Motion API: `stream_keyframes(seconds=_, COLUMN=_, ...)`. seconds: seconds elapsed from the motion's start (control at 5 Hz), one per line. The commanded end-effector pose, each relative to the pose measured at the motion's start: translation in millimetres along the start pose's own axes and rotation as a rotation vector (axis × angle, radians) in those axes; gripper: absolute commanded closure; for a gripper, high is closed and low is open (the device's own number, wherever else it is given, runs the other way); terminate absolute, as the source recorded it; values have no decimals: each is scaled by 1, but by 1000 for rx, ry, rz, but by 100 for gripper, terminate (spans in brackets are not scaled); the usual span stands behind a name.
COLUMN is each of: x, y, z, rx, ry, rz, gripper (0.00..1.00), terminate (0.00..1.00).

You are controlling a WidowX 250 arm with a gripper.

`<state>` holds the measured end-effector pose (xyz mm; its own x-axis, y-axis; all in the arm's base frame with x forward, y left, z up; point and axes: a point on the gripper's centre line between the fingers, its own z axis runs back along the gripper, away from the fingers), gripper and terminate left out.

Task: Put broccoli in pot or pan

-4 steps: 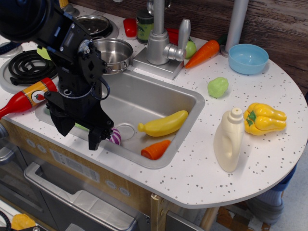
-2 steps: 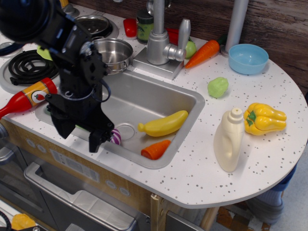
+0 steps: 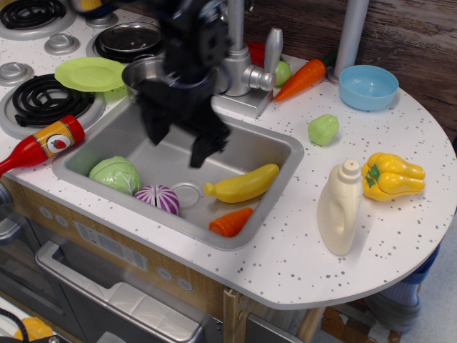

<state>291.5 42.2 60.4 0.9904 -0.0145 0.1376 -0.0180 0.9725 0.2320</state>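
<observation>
The broccoli [image 3: 323, 129] is a small pale lime-green lumpy toy lying on the white counter to the right of the sink. The shiny steel pot [image 3: 134, 73] stands at the sink's back left corner, mostly hidden behind my arm. My black gripper [image 3: 178, 141] hangs over the middle of the sink [image 3: 275, 146], pointing down. Its two fingers are spread apart with nothing between them. It is well to the left of the broccoli and just in front of the pot.
In the sink lie a green cabbage [image 3: 116, 174], a purple onion [image 3: 158, 198], a yellow banana [image 3: 243, 184] and an orange carrot piece [image 3: 230, 222]. The faucet [image 3: 239, 61] stands behind. On the counter are a white bottle [image 3: 339, 209], yellow pepper [image 3: 391, 176], blue bowl [image 3: 368, 86], carrot [image 3: 300, 78], ketchup bottle [image 3: 39, 143] and green plate [image 3: 89, 73].
My arm has swung from the sink's front left corner up and to the right, over the middle of the sink. The cabbage and green plate it hid now show.
</observation>
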Motion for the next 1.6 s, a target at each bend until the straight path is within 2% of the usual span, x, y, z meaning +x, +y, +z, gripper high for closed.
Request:
stream_keyframes(seconds=0.0, x=40, y=-45, z=40, rx=-36, ry=-28, rz=19, gripper=0, terminate=0)
stream_keyframes(seconds=0.2, x=62, y=-74, z=46, rx=-94, ry=-54, rz=-37, gripper=0, terminate=0)
stream_keyframes(seconds=0.4, x=85, y=-89, z=46, rx=-140, ry=-81, rz=-89, gripper=0, terminate=0)
stream_keyframes(seconds=0.6, x=109, y=-94, z=32, rx=-162, ry=-119, rz=-128, gripper=0, terminate=0)
stream_keyframes(seconds=0.8, x=124, y=-97, z=25, rx=-179, ry=-161, rz=-161, gripper=0, terminate=0)
stream_keyframes(seconds=1.2, x=143, y=-92, z=7, rx=-128, ry=-219, rz=-230, gripper=0, terminate=0)
stream_keyframes(seconds=1.4, x=145, y=-91, z=-7, rx=-157, ry=-230, rz=-226, gripper=0, terminate=0)
